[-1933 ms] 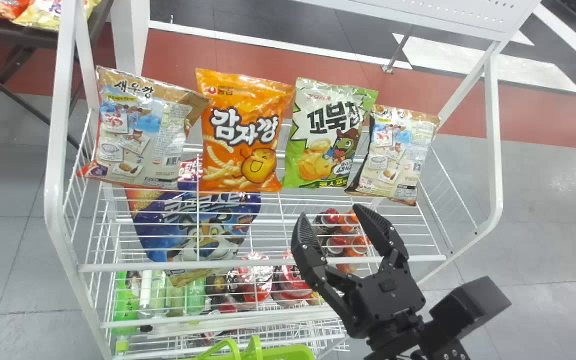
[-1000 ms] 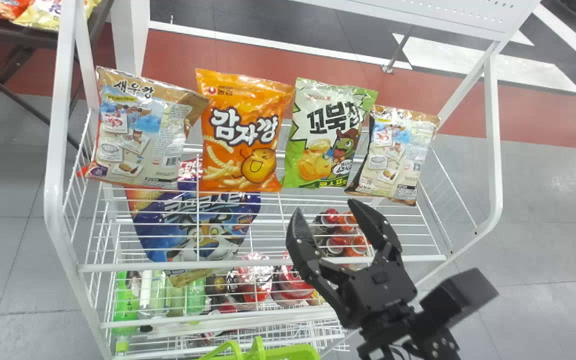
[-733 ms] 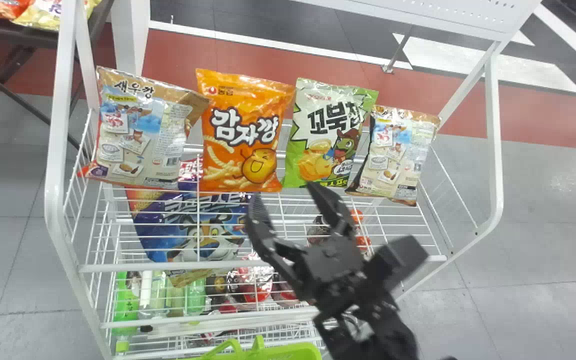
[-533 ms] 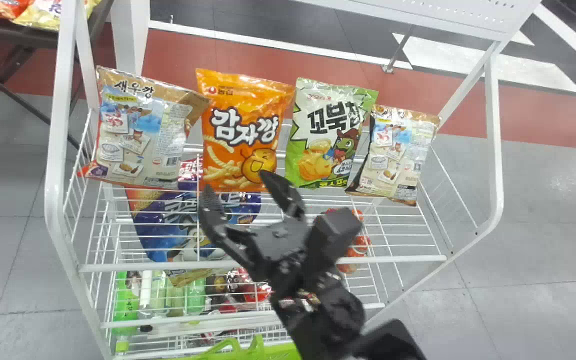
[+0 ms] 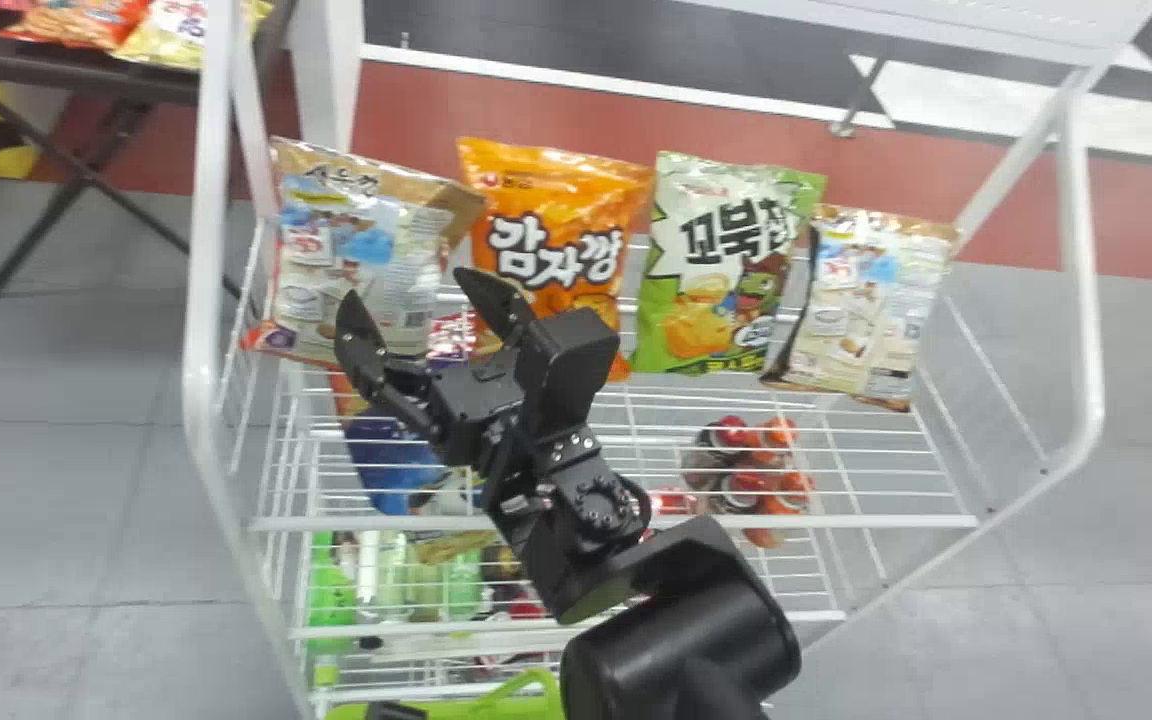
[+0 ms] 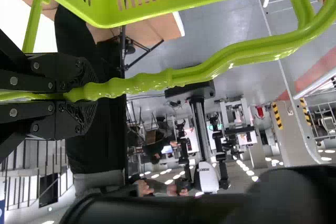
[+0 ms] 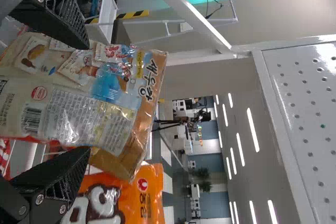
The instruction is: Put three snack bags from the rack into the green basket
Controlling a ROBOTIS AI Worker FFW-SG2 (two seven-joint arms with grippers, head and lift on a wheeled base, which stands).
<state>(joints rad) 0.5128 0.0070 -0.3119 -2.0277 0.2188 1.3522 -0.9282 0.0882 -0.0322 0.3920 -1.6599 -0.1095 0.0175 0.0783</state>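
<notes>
At rack's (image 5: pixel 198 385) left edge, we should centre spread right fingers (image 5: pixel 361 345) around beige bag (image 5: pixel 361 240), avoid orange bag (image 5: pixel 556 195), squeeze softly; left fingers (image 6: pixel 79 67) clench green basket's handle (image 6: pixel 226 60).

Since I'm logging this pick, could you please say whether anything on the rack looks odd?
Only slightly: the leftmost beige bag and rightmost beige bag show their backs, while the orange bag and green bag between them face front. No spill is visible.

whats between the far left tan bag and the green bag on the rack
In the head view, the orange bag sits between the tan bag and the green bag, partly behind the right gripper.
</notes>
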